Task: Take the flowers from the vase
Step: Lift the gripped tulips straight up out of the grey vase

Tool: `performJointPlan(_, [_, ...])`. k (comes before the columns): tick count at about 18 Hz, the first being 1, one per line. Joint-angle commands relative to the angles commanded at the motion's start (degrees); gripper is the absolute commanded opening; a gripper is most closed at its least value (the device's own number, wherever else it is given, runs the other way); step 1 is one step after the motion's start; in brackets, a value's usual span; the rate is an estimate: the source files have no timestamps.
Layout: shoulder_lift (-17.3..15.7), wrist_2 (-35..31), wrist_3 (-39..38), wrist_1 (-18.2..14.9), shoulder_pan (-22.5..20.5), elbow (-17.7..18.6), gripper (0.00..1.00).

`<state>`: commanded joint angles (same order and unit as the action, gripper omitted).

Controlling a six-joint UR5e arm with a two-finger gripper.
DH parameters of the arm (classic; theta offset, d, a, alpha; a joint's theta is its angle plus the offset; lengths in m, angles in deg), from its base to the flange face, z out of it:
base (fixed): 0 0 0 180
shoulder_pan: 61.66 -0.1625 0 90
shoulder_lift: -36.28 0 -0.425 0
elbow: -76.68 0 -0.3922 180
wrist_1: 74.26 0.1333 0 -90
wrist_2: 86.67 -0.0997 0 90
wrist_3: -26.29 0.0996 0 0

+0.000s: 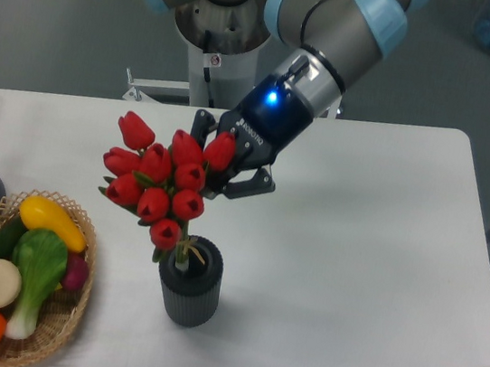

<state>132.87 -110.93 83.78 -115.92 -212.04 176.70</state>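
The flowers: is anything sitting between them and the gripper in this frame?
Nothing visible does. The gripper is right at the upper right buds of the flowers, whose stems are in the vase. The basket sits off to the left, clear of the approach.

Grey tubular arm, light-blue joint caps, black pincer, glowing blue light

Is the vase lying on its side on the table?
No, the vase stands upright on the table, its round mouth facing up with the stems of the flowers in it.
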Motion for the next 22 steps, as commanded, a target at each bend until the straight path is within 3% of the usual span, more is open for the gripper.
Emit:
performJointPlan(11, [-4.4,-0.2,-5.0,-0.3,-4.8,-1.1,0.21])
performJointPlan(22, [-3.6,-0.4,-4.8,-0.2,-11.2,-1.2,0.21])
